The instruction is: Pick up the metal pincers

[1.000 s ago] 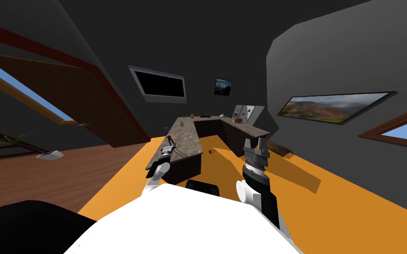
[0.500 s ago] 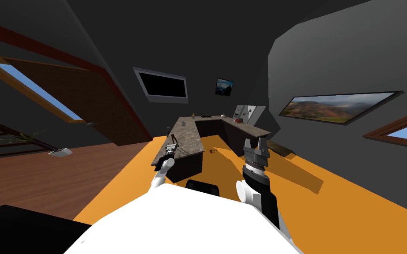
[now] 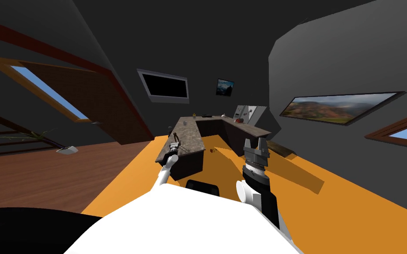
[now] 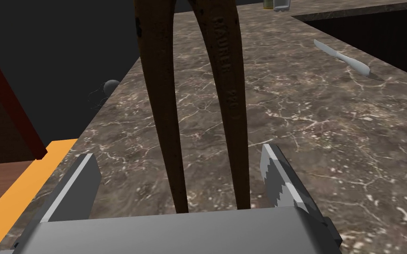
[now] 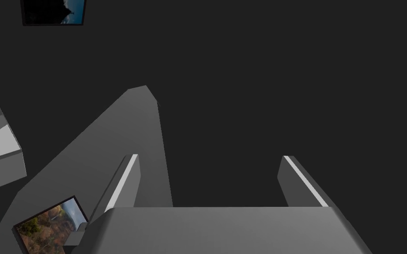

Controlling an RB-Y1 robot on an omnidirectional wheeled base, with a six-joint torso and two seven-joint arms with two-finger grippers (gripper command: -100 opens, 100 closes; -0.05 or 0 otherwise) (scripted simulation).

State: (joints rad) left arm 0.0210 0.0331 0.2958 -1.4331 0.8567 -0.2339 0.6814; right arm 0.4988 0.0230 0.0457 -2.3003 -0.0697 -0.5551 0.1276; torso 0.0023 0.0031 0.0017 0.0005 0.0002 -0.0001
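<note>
Marbled brown desk [image 4: 330,132] spreads under the left gripper [image 4: 177,152]; the rusty brown pincers [image 4: 229,88] sit between its fingers [image 4: 282,185], both handles running straight away from the palm along the gripper's own line; the fingers stand wide, a gap either side, gripping nothing; closing squarely across the handles looks the need; the right gripper [image 3: 255,142] hangs well apart, fingers spread and empty.
</note>
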